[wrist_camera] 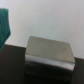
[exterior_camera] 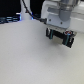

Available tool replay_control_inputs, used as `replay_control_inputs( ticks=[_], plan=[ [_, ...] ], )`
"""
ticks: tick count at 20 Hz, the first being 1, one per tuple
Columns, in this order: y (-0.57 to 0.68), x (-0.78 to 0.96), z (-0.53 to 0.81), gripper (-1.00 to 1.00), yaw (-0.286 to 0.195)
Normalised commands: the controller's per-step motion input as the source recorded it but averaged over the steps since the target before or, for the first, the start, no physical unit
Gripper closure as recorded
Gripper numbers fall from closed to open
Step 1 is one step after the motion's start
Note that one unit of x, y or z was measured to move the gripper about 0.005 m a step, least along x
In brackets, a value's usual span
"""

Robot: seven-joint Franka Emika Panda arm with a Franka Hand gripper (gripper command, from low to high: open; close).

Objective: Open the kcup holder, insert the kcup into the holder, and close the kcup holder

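Note:
My gripper (exterior_camera: 58, 37) hangs over the white table (exterior_camera: 30, 60) at the exterior view's upper right. Its dark fingers stand apart with nothing visible between them. In the wrist view a dark boxy block with a greyish top (wrist_camera: 49, 54) lies below the camera; it looks like the kcup holder, but blur hides its drawer fronts and handles. A blurred green shape (wrist_camera: 4, 27) shows at the picture's edge, and I cannot tell whether it is the kcup. I cannot make out the holder or the kcup in the exterior view.
Dark objects and cables (exterior_camera: 12, 19) sit along the back of the table at the exterior view's left. A black area (wrist_camera: 10, 67) lies beside the block in the wrist view.

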Motion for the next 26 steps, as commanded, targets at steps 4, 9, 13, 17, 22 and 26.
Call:
replay_control_inputs(
  ticks=[4,9,13,17,22,26],
  plan=[
    [0.05,-0.07,-0.17,-1.00,0.277],
    [0.25,-0.25,-0.09,-1.00,0.191],
    [0.42,-0.29,-0.02,-1.00,0.143],
    [0.52,-0.31,0.02,-1.00,0.126],
    [0.55,-0.41,0.04,-1.00,0.112],
    [0.55,-0.51,0.09,-1.00,0.089]
  ],
)
